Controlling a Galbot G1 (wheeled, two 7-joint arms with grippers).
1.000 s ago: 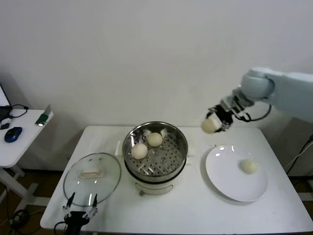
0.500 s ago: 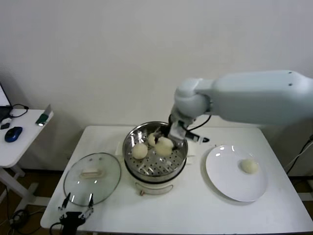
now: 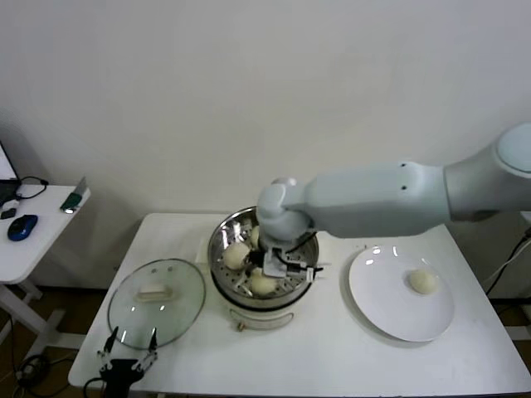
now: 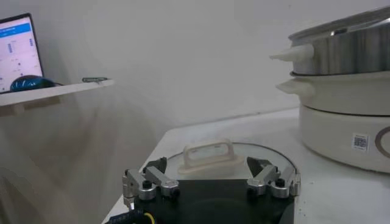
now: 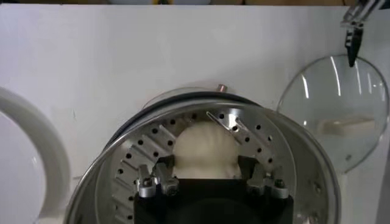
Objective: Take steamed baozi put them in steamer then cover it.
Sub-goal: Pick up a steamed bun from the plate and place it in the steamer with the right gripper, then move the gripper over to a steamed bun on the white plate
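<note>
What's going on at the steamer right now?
The right end effector is down inside the steamer, holding a baozi at the perforated tray near its front. Two other buns already sit in there, and one is left on the white plate. The glass lid lies on the table left of the steamer, with the left end effector open at the lid's near edge.

— What sits where on the tabletop (image 3: 332, 348)?
— The steamer (image 3: 264, 286) stands at centre, the lid (image 3: 156, 302) to its left, the plate (image 3: 390, 311) to its right with one bun (image 3: 422, 281) on it.
— And inside the steamer?
— Three buns: one (image 3: 236, 255) at the left, one (image 3: 254, 235) behind it, one (image 3: 264, 284) at the front, under the right pincer (image 3: 277, 264).
— The left pincer (image 3: 127, 362)?
— At the tabletop's front-left edge, just before the lid.
</note>
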